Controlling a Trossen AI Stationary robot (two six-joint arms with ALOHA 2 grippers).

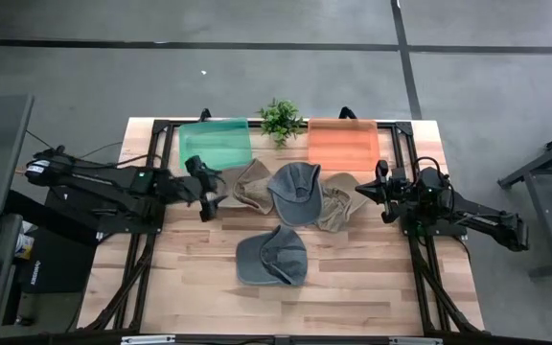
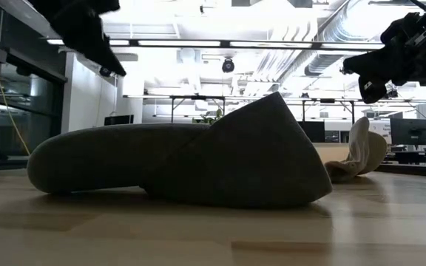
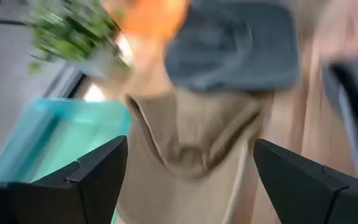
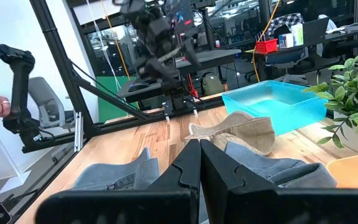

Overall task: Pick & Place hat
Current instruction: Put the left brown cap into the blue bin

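Wooden table [image 1: 353,278] below, left gripper [image 1: 209,195] hovers spread, seemingly above the tan hat [image 1: 250,186]; right gripper [image 1: 383,192] hangs clenched, empty.

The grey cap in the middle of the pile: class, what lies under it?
The grey cap overlaps two tan hats: one at its left, another at its right. How far they reach underneath, or whether anything else lies there, is covered.
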